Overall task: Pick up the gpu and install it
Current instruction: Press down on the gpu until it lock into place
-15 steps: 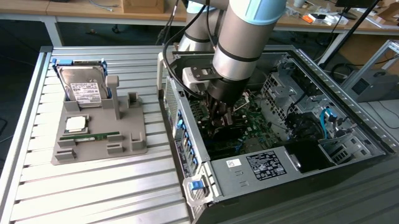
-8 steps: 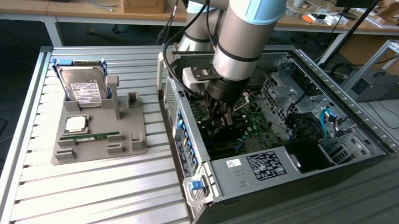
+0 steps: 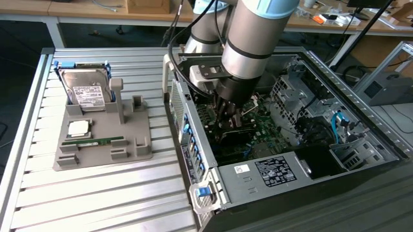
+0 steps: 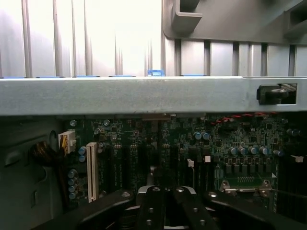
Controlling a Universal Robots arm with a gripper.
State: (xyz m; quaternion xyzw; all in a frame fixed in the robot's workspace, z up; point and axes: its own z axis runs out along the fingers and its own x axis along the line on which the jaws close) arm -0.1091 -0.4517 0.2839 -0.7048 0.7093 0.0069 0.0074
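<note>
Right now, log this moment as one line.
hand: shut, down inside computer case | over motherboard | gpu: not discernible | hard drive: in gray holder

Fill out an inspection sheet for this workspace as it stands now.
Surface: ribbed metal table, grey parts holder on it.
Job's things: open computer case, motherboard exposed; gpu cannot be made out.
Clutter: hard drive upright in the holder, memory stick lying in it.
Tool: tool shut, lowered inside the case over the motherboard.
Cables: blue cable inside the case.
Surroundings: wooden benches behind.
</note>
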